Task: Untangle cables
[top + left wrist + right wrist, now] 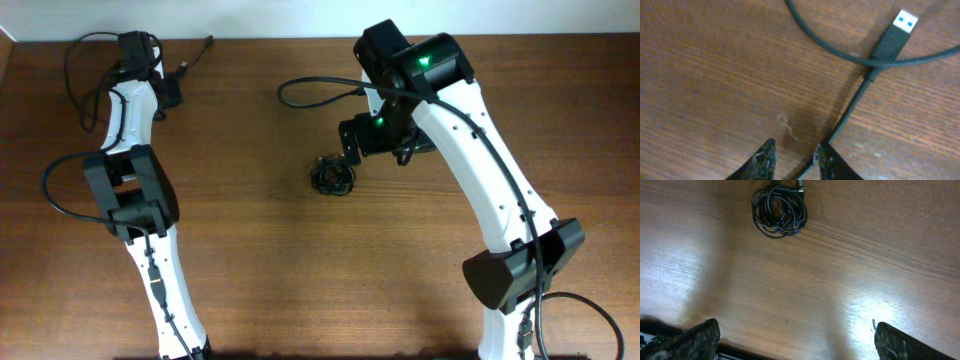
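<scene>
A small knot of thin black cables lies mid-table, at the top of the right wrist view. My right gripper hovers just behind it, open wide and holding nothing. At the far left, my left gripper is down at a separate loose cable, which ends in a blue-tongued USB plug. A curved strand crosses over it. The left gripper jaws stand narrowly apart. The cable runs between them along the right finger, with a gap on its other side.
A thicker black arm cable loops over the table left of the right arm. More black cord curls at the far left corner near the table edge. The white wall runs along the back edge.
</scene>
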{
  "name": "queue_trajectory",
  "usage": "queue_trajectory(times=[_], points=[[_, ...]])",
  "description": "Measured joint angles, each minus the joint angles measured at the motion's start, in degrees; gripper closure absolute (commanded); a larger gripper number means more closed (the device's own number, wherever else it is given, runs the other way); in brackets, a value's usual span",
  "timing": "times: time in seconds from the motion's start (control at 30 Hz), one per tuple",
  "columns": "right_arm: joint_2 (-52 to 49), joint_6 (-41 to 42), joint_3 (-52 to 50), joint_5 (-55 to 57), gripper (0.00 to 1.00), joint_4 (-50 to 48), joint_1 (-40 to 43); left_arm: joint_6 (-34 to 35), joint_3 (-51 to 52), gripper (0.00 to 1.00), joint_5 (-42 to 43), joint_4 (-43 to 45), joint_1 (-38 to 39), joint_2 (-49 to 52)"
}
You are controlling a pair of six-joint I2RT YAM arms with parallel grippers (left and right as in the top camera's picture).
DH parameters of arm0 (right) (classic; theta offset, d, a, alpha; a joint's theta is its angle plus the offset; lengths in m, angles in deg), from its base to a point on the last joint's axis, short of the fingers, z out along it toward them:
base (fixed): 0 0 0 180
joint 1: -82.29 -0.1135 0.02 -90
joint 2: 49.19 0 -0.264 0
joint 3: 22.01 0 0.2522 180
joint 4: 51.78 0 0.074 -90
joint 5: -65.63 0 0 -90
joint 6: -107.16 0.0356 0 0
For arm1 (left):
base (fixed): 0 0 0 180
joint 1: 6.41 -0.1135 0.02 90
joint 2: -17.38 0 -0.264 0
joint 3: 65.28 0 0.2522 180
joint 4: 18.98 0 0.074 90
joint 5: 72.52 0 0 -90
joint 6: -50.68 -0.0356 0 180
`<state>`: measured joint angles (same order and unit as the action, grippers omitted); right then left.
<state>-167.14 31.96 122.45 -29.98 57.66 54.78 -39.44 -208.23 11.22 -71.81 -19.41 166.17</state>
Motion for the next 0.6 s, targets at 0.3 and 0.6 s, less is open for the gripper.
queue_trajectory(times=[0.3, 0.6], points=[[0.00, 0.02, 0.00, 0.00, 0.01, -0.07, 0.00, 16.48, -9.40, 0.37, -0.92, -17.81, -3.32, -1.36], [-0.02, -0.02, -0.02, 0.00, 0.01, -1.33, 0.00, 29.35, -9.40, 0.56, -2.16, -28.22, -13.49, -1.31]])
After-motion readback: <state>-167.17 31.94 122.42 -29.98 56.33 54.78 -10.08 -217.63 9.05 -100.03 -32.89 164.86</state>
